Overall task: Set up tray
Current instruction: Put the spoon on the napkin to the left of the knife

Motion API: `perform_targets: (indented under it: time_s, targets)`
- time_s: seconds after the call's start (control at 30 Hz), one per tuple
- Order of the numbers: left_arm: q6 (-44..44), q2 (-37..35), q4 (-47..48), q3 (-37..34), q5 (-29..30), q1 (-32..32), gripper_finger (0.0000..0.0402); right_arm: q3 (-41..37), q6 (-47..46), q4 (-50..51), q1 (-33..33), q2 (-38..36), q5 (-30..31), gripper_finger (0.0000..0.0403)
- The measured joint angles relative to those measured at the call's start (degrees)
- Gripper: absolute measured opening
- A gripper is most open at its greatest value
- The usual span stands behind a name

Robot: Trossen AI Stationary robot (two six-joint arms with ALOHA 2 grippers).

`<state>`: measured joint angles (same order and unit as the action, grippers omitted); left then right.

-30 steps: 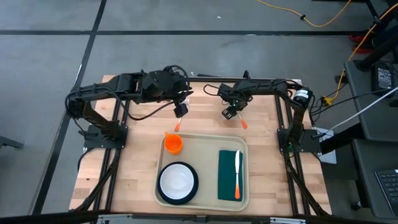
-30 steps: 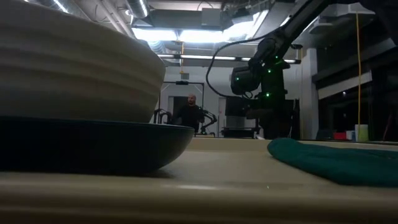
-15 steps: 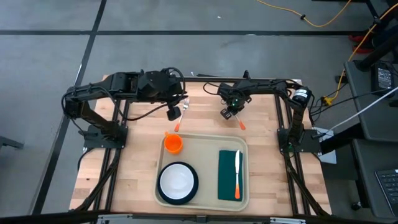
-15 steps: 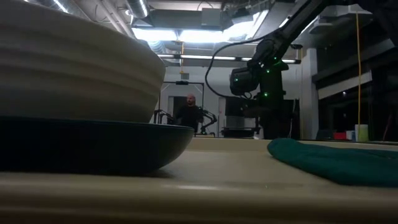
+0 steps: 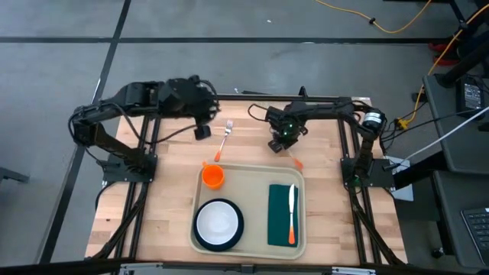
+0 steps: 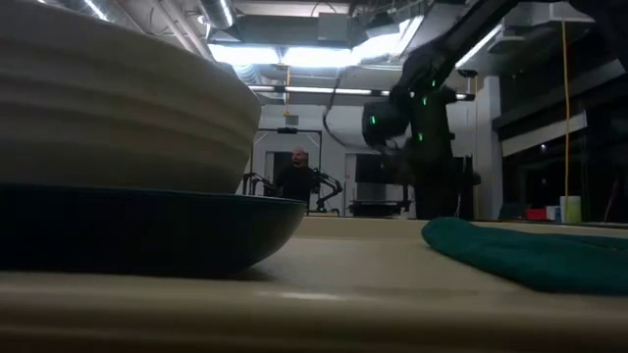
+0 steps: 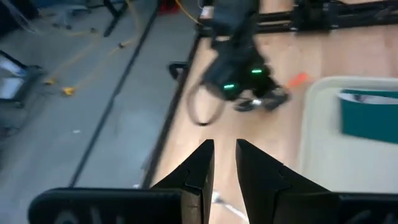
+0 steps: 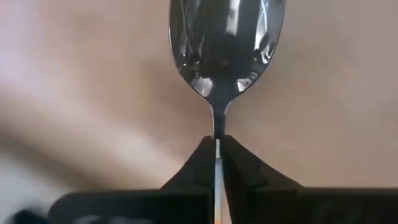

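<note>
1. Centrally, one cream tray [image 5: 248, 174] lies on the near half of the wooden table [image 5: 168, 198], between the two arm bases.
2. On the tray sit four things: one orange cup [image 5: 212, 177] at its 10 o'clock corner, one white bowl [image 5: 218, 221] on one dark plate [image 5: 200, 237] at 7 o'clock, and one green napkin [image 5: 277, 216] along the 3 o'clock side.
3. One knife [image 5: 291, 214] with an orange handle lies lengthwise on the napkin.
4. One fork [image 5: 224, 139] with an orange handle lies on the bare table beyond the tray, at about 11 o'clock from it.
5. One spoon [image 8: 225, 43] lies beyond the tray at about 1 o'clock; the right gripper [image 8: 217, 149] is clenched on its neck, just below the bowl.
6. At 10 o'clock, well apart from the tray, the left gripper [image 7: 224, 163] hangs over the table's far left part, its fingers a narrow gap apart and holding nothing.
</note>
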<state>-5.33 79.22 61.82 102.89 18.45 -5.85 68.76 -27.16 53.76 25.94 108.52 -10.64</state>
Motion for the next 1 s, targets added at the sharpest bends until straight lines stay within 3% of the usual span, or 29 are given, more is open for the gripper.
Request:
perform_targets:
  time_s: [0.23,0.43,0.6,0.73,0.87,1.0]
  targets:
    - [-2.65,-5.61,-0.3,0.0,8.04,-7.69,0.0061,0.53,-6.92,-0.5,-6.73,-8.07,-1.74,0.0015]
    - [-7.75,-11.12,-0.3,0.0,8.46,-15.76,0.0061,0.69,-25.5,-2.58,-17.07,-14.4,-0.73,0.0015]
    - [-12.41,-14.53,-0.31,0.02,5.7,-21.0,0.0061,0.73,-47.95,-7.06,-29.39,-16.23,6.29,0.0015]
    - [-11.9,-15.92,0.1,-0.04,-1.46,-23.53,0.0061,0.82,-65.11,-8.83,-38.56,-15.06,13.51,0.0015]
    - [-11.86,-16.14,0.61,-0.53,-6.88,-24.02,0.0061,0.82,-77.18,-8.76,-45.23,-11.96,14.23,0.0015]
    - [-13.02,-15.29,1.91,-0.64,-8.26,-24.0,0.0061,0.82,-83.82,-8.78,-48.88,-9.14,12.76,0.0015]
